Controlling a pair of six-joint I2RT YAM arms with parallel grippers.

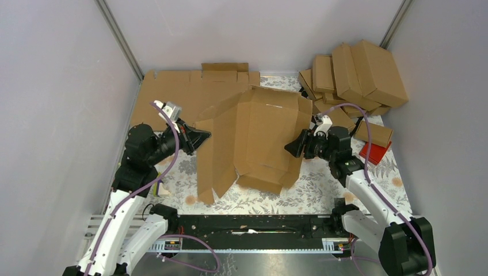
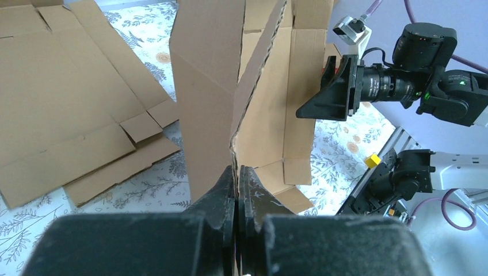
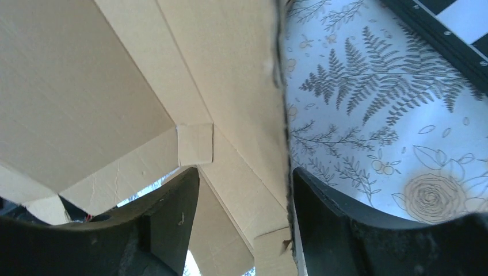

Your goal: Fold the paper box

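**Box Propped Between Two Arms for Creasing**

Top view: the paper box (image 1: 253, 138) is held half-raised at centre frame, so that its panels can be bent.

Left wrist view: the left gripper (image 2: 236, 172) is clamped on a cardboard edge at bottom centre, as an anchor.

Right wrist view: the right gripper (image 3: 241, 178) is spread apart, and a panel edge is straddled but not pinched.

One paper box (image 1: 259, 135), one red block (image 1: 375, 152), roughly six folded cartons (image 1: 377, 72), at least two flat blanks (image 1: 172, 92).
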